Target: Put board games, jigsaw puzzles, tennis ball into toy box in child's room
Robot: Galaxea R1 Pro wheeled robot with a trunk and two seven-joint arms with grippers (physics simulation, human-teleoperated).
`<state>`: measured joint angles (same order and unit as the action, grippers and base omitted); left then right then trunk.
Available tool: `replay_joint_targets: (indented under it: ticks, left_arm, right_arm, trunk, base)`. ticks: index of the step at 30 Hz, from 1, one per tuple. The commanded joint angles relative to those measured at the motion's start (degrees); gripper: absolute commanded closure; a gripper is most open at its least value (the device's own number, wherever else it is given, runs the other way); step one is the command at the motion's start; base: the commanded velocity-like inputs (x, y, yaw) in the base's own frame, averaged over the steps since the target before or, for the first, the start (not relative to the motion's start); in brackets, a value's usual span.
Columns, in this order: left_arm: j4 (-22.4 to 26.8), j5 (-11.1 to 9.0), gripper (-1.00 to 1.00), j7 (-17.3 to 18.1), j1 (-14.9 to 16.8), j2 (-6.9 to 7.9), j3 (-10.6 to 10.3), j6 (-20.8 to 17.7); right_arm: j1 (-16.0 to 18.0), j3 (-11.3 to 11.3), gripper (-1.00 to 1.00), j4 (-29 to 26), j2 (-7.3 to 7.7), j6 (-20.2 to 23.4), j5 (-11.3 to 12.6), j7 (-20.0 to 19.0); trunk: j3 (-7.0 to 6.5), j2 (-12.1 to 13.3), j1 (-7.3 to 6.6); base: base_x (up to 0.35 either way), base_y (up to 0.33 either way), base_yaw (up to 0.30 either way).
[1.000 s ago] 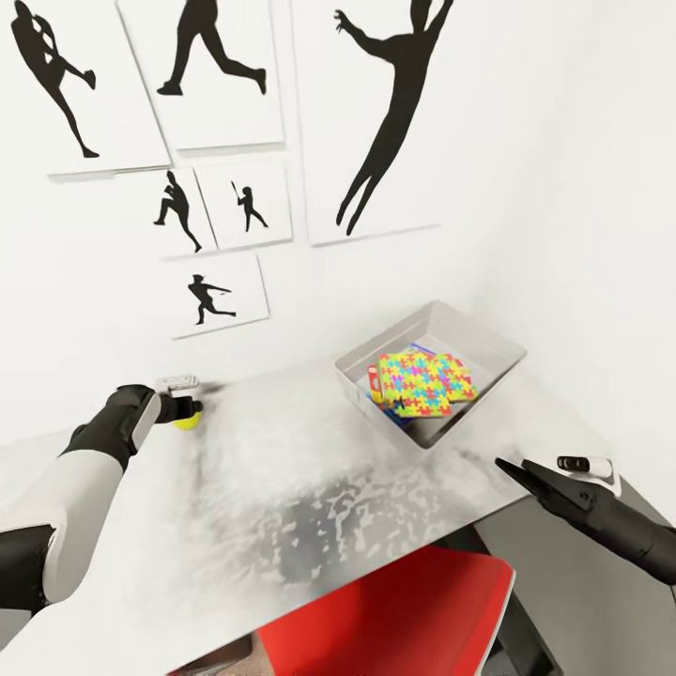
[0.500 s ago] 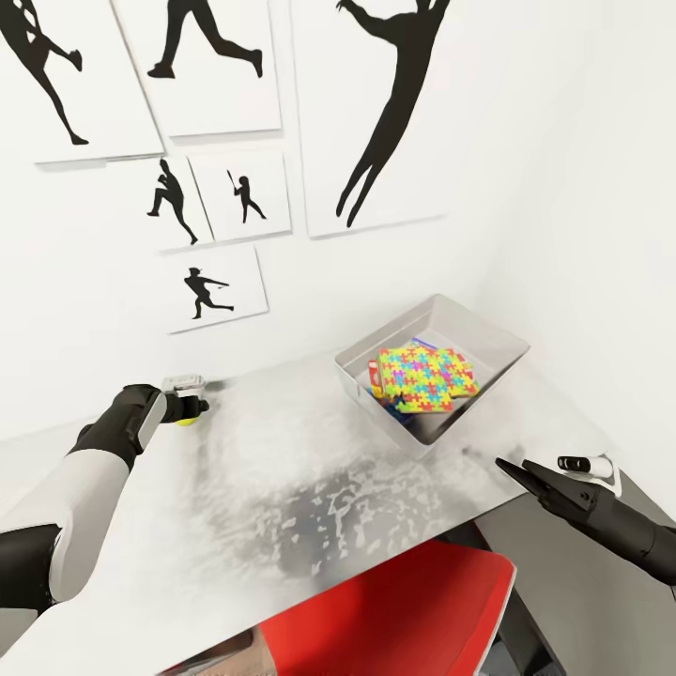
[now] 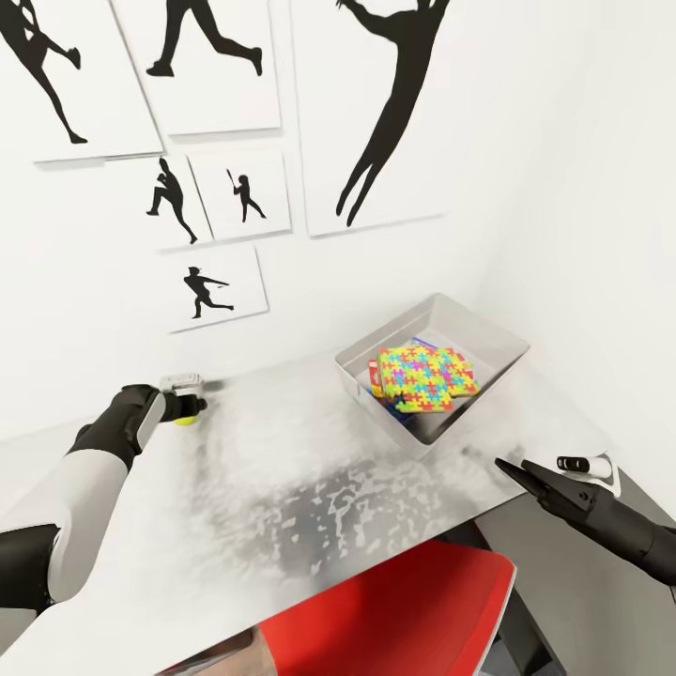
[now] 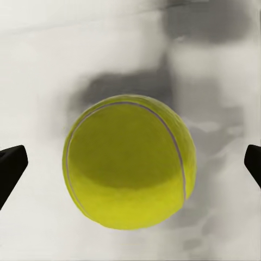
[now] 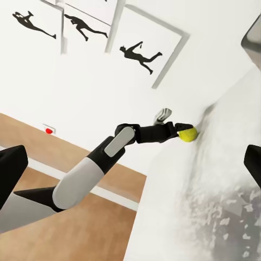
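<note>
Left wrist view | left gripper point(image 4: 130, 163) wide around tennis ball point(image 4: 129, 161) | right gripper point(image 3: 512, 467) spread.

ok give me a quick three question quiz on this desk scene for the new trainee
1. True or false: the left gripper is already shut on the tennis ball.
2. Which lies on top inside the toy box? A) a jigsaw puzzle B) the tennis ball C) a red chair
3. Fill in: the tennis ball rests on the ____, close to the wall.

Key:
1. False. In the left wrist view both fingertips stand apart from the ball.
2. A, the jigsaw puzzle.
3. table.
</note>
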<state>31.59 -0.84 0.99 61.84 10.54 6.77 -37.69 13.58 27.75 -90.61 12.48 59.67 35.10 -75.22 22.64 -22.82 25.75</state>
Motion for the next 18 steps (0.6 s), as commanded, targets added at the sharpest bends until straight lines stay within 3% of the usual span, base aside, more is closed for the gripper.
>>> replay_joint_targets:
  ticks: [1, 6, 18]
  left_arm:
    - [0.0, -0.1, -1.0, 0.1, 0.0, -0.01, 0.2, 0.2]
    - [-0.1, 0.0, -1.0, -0.2, 0.0, 0.03, 0.2, 2.6]
    - [-0.5, 0.1, -1.0, -0.4, 0.0, -0.17, 0.2, 2.7]
  right_arm:
    - [0.0, 0.0, -1.0, 0.0, 0.01, 0.3, 0.1, -0.1]
    - [0.0, 0.0, -1.0, 0.0, 0.0, 0.3, 0.1, -0.1]
    - [0.0, 0.0, -1.0, 0.0, 0.0, 0.3, 0.1, -0.1]
  trunk:
    - [0.13, -0.1, 0.03]
    - [0.32, -0.1, 0.03]
    - [0.38, -0.1, 0.03]
  base:
    - [0.0, 0.0, 0.0]
    - [0.0, 0.0, 0.0]
    - [0.0, 0.0, 0.0]
